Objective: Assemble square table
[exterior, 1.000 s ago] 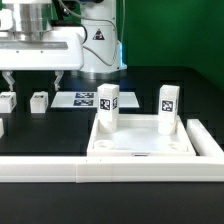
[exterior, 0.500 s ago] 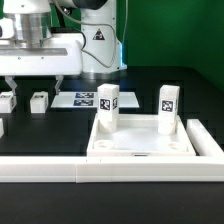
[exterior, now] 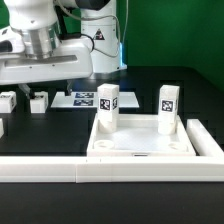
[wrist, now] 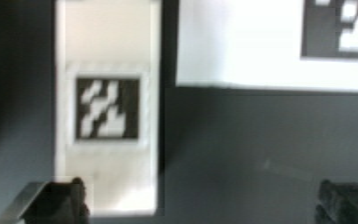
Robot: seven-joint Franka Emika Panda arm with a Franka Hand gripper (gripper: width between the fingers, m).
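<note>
The white square table top [exterior: 150,146] lies near the front rail with two tagged legs [exterior: 108,106] [exterior: 167,108] standing upright in its far corners. Two loose legs [exterior: 38,101] [exterior: 7,101] lie on the black table at the exterior view's left. My gripper [exterior: 36,88] hangs low just above them, open and empty. In the wrist view a white leg with a tag [wrist: 108,100] lies on the table below the gripper [wrist: 199,205], close inside one dark fingertip [wrist: 55,200]. The other fingertip [wrist: 345,200] stands well away from it.
The marker board [exterior: 85,99] [wrist: 265,45] lies flat just beyond the loose legs. A long white border rail [exterior: 110,171] runs along the front edge. Another white piece [exterior: 2,127] shows at the exterior view's left edge. The robot base [exterior: 100,45] stands behind.
The arm has come down and shifted toward the exterior view's right, bringing the gripper low over the loose legs. The jaws have stayed open. Nothing on the table has moved.
</note>
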